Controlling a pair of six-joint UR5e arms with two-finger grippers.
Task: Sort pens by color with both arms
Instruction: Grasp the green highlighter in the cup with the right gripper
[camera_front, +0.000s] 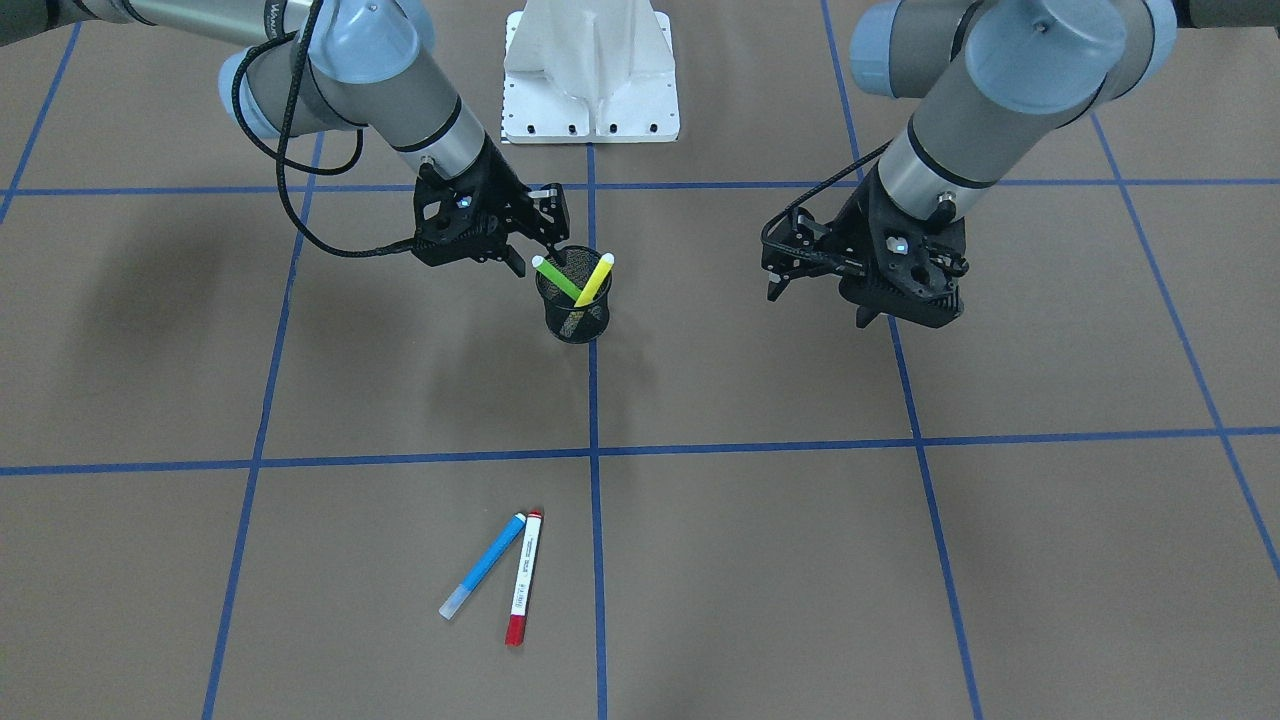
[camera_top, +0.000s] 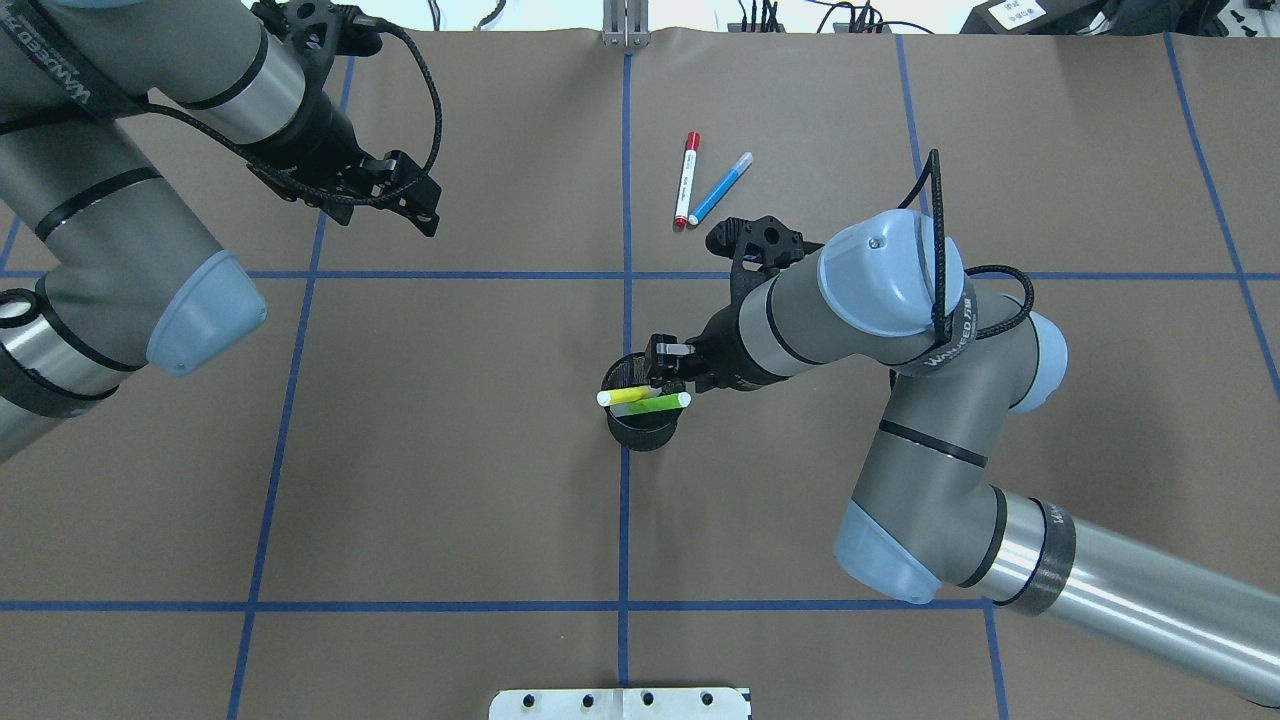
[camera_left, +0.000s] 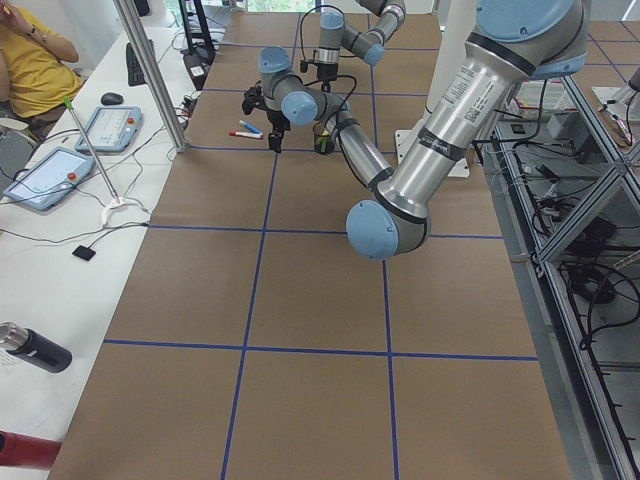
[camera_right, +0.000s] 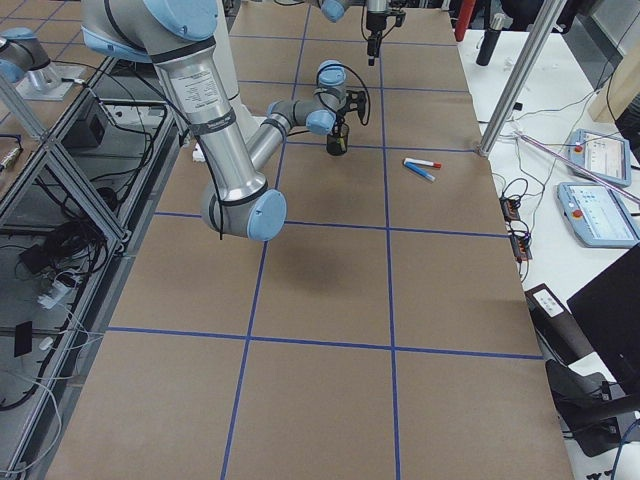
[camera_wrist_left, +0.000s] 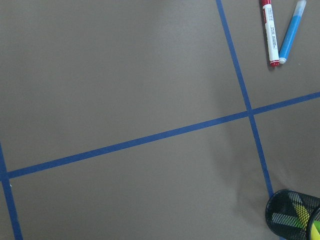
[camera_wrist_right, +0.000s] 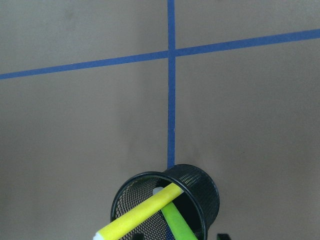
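Farthest left, my left pincer (camera_top: 415, 200) hangs over bare table with its fingers spread wide and nothing between them, well apart from every pen. Near the middle stands the mesh cup (camera_top: 640, 432), with the yellow pen (camera_top: 625, 396) and green pen (camera_top: 665, 402) leaning crossed inside it, their upper ends sticking out past the rim. My right pincer (camera_top: 668, 362) hovers just beside that rim, also parted and empty. Further right and toward the far edge, the red pen (camera_top: 686, 180) and blue pen (camera_top: 721, 187) lie flat on the table in a narrow V, their near ends close together; whether they touch I cannot tell. I judge all four to be light, stiff and smooth, with round barrels that would roll or squirt out of a careless pinch. The flat pair I would take at mid-barrel, fingers square across. The cup pair I would take by the exposed upper end and lift along the pen's lean, since the cup looks light enough to tip.
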